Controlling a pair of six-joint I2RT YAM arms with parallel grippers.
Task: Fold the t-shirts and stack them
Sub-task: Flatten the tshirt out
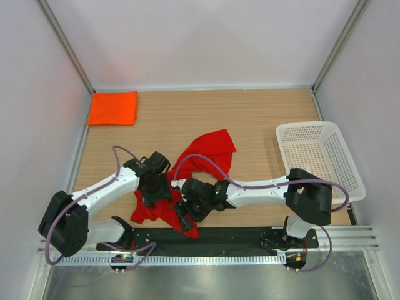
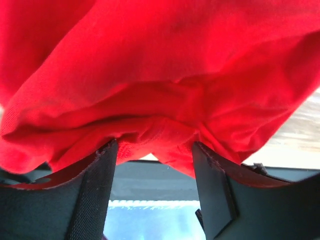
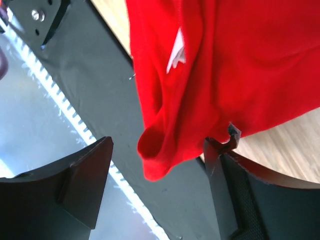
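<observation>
Currently the red t-shirt is seen crumpled near-centre on the table. Both jaws are held wide: cloth is bunched across the left gripper, and a fold hangs inside the right gripper.

The far shirt is lying in the upper left of the top view, at the back left corner of the table. The near shirt is sprawling across the lower middle, reaching from the table's centre down onto the base plate along the near edge. The basket is sitting at the right edge, well apart from both shirts. The left gripper is resting on the near shirt's left part, with the right gripper just beside it, to its right, at the shirt's lower end. In the right wrist view, cloth is hanging between the spread fingers.
</observation>
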